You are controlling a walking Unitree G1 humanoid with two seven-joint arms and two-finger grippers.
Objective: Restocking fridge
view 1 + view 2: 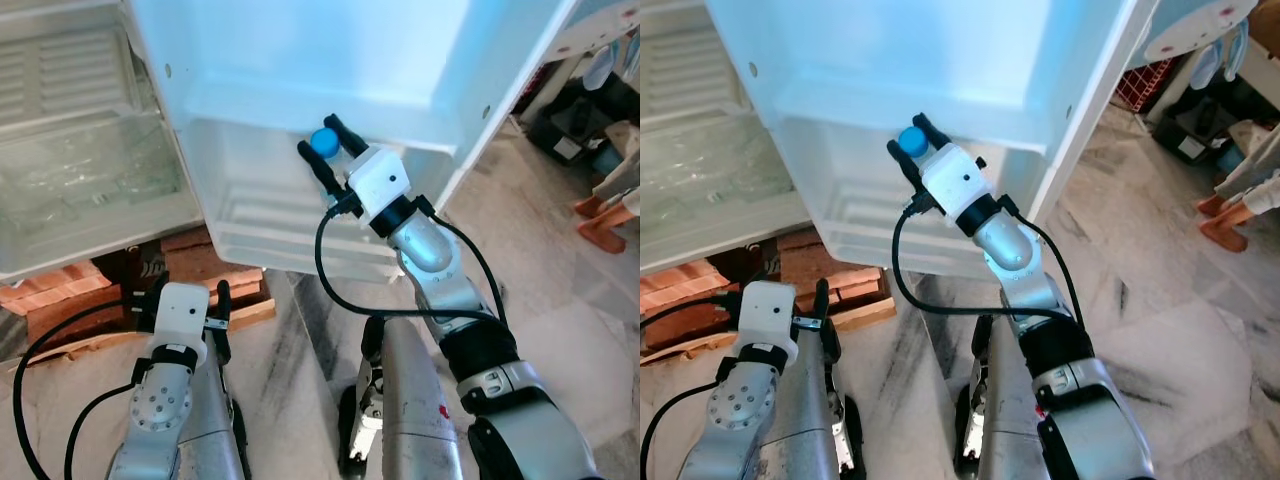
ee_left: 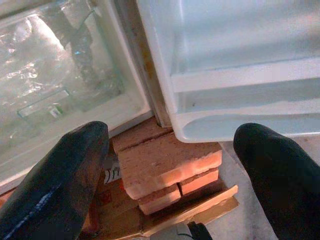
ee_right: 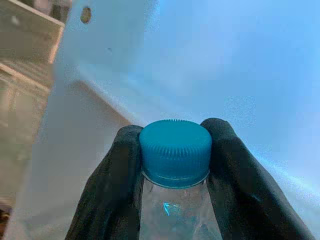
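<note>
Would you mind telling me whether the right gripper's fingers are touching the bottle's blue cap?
Touching. In the right wrist view, both black fingers of the right gripper press against opposite sides of the blue cap with no gap.

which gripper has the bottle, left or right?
The right gripper: its fingers clamp the blue cap of the bottle at the fridge door shelf. The left gripper is open and empty, low by the bricks.

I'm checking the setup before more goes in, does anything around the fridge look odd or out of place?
Yes. The fridge appears to stand on stacked red bricks and wooden boards rather than on the floor, an improvised footing. Otherwise nothing looks spilled: the right hand grips a clear bottle by its blue cap at the door shelf.
</note>
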